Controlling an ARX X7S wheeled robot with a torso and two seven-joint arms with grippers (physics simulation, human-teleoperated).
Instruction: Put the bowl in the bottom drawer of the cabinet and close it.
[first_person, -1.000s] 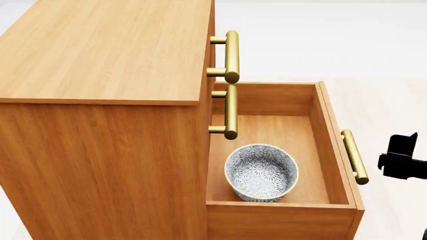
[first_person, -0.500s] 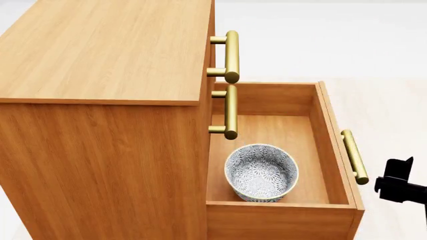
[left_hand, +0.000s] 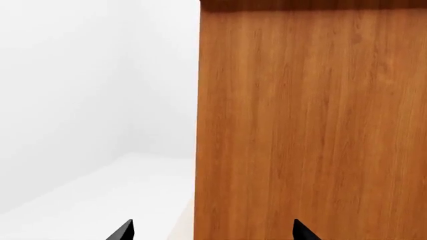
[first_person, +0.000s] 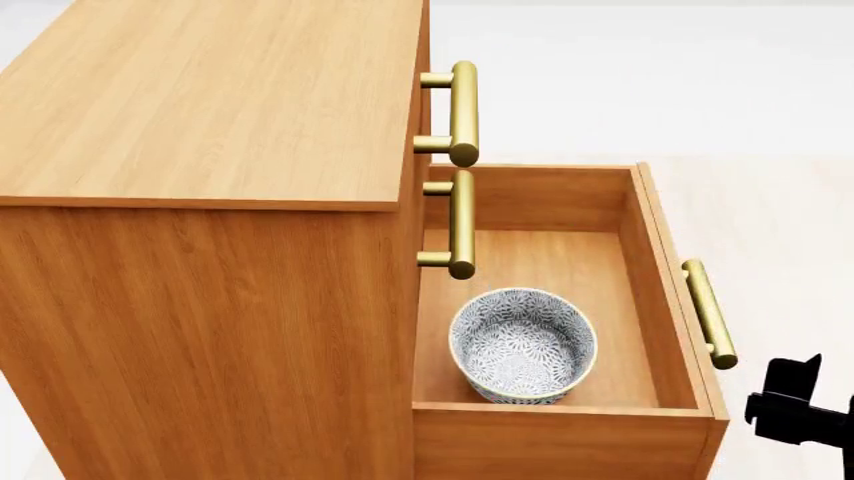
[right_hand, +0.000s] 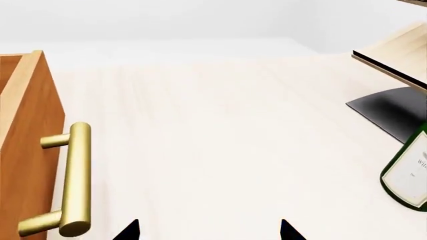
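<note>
The blue-grey speckled bowl (first_person: 522, 345) stands upright inside the pulled-out bottom drawer (first_person: 645, 280) of the orange-brown cabinet (first_person: 200, 110), near the drawer's back end. The drawer's brass handle (first_person: 709, 313) faces right. My right gripper (first_person: 790, 405) hangs just beyond that handle at the lower right, apart from it. In the right wrist view the handle (right_hand: 73, 180) sits beside my right gripper (right_hand: 209, 232), which is open and empty. My left gripper (left_hand: 212, 234) is open and empty, facing the cabinet's plain side (left_hand: 307, 125). It is out of the head view.
Two upper drawers are shut, their brass handles (first_person: 462, 112) (first_person: 461, 222) jutting over the open drawer. A green bottle (right_hand: 408, 175) stands on the pale floor by a light-wood rack (right_hand: 393, 52) with a dark base (right_hand: 390, 107).
My right gripper has slid downward in the head view, along the drawer front toward the handle's near end. The bowl, drawer and left arm have not moved.
</note>
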